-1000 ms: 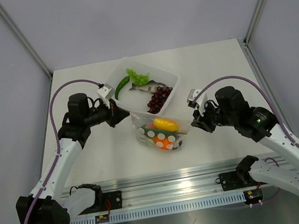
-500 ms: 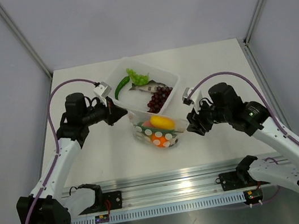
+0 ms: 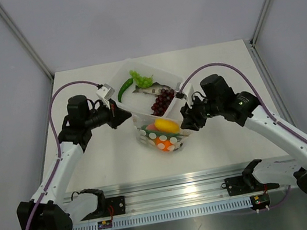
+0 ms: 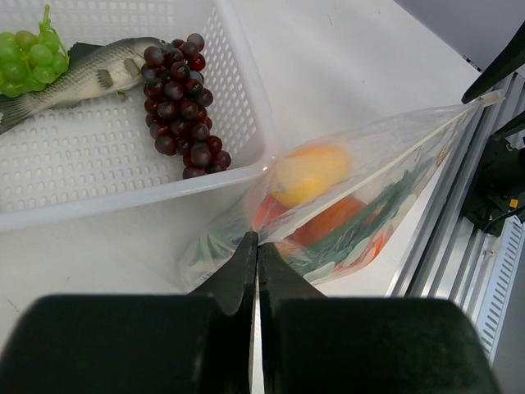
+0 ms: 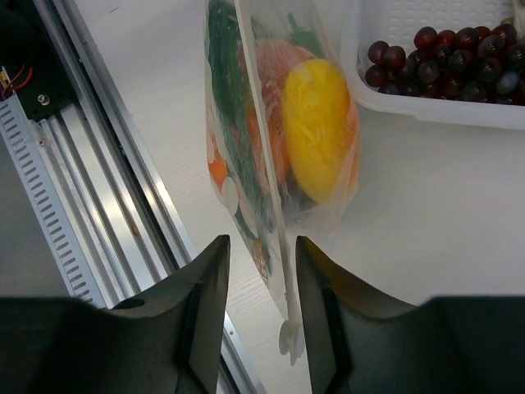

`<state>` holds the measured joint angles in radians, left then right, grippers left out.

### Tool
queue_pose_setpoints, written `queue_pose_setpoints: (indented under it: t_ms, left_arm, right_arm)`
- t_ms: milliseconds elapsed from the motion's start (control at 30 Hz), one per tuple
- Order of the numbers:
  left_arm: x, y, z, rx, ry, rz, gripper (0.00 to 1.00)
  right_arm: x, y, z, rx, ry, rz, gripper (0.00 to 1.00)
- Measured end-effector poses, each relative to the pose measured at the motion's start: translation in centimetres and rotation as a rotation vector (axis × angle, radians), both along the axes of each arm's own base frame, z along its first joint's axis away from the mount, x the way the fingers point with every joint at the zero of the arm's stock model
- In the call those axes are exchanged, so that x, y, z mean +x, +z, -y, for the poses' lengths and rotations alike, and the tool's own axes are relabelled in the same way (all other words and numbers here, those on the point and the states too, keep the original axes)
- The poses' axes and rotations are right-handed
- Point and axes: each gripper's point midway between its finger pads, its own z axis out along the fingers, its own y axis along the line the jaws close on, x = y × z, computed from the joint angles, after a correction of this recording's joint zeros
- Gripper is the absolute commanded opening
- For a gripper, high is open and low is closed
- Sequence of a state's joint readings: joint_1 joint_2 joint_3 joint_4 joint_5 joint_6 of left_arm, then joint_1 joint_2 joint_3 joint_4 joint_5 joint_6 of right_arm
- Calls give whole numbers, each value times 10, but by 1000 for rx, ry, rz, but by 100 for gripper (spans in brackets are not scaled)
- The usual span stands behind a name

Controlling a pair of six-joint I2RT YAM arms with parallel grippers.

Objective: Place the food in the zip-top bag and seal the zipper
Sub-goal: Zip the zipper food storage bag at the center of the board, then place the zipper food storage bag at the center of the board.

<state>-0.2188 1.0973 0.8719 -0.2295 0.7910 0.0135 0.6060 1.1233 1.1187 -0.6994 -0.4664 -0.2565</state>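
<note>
The clear zip-top bag [image 3: 162,136] hangs between my two arms in front of the white basket. It holds a yellow piece [image 5: 316,131], orange pieces [image 4: 340,217] and green pieces [image 5: 223,131]. My left gripper [image 4: 257,240] is shut on the bag's left top corner. My right gripper [image 5: 262,250] is open, its fingers on either side of the zipper [image 5: 261,156] at the bag's right end, not touching it. Dark grapes [image 3: 163,100], a green pepper [image 3: 125,88], light green grapes [image 3: 141,80] and a toy fish [image 4: 82,78] lie in the basket.
The white perforated basket [image 3: 173,83] stands just behind the bag. An aluminium rail [image 3: 173,194] runs along the table's near edge, close under the bag in the right wrist view [image 5: 98,180].
My right gripper has moved left to the bag's right end and now straddles the zipper. The bag has shifted slightly. The left gripper has held its grip.
</note>
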Motion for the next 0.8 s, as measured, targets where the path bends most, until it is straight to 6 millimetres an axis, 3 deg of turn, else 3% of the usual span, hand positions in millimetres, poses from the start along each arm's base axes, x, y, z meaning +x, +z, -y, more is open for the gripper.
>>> queue_pose_setpoints:
  t_ms: [67,233,367,467,567,800]
  left_arm:
    - [0,0,0,-6,4,-9,0]
    - [0,1,1,-14,7,-17,0]
    - [-1,3,5,-37,1,-39,0]
    - [-5,6,16,-56,-29,-51,0]
    - [-22,12,42,-64,-113,-53,0]
    - [-65,47,123,-106,-363,-16,0]
  right_arm:
    - [3,-3,-3,-1,-2,-11,39]
    - [12,-9,-8,8,-35,-23,1]
    - [24,-11,-3,-14,-110,-8,0]
    - [36,-11,12,-41,-210,53,0]
    - [37,-3,37,-54,-325,136,0]
    - [35,57,105,-46,-606,368,0]
